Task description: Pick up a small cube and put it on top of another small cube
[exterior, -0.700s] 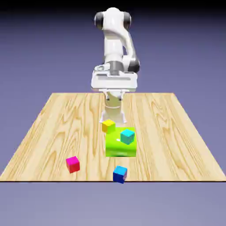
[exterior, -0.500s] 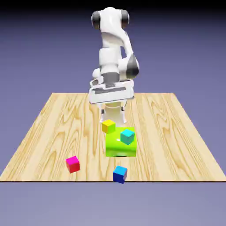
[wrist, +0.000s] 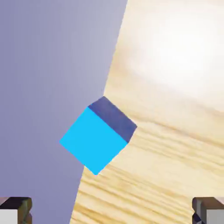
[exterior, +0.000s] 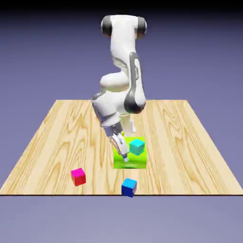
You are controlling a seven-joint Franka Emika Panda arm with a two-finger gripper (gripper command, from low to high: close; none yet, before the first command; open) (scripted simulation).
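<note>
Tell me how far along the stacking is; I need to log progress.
The blue cube isn't stacked yet. The small blue cube sits untouched at the table's near edge. In hand: the gripper hangs open and empty above the lime-green block, with the blue cube centred ahead in the hand view. Left: descend, grasp, lift and set it on the yellow cube, hidden behind the arm in the exterior view.

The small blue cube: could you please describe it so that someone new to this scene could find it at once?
Start at the wooden table and follow its near edge to about the middle, just in front of the large lime-green block. The small blue cube sits there alone, at the very brink. Unlike the red-magenta cube to the exterior view's left, it has dark blue sides and a lighter blue top.
</note>
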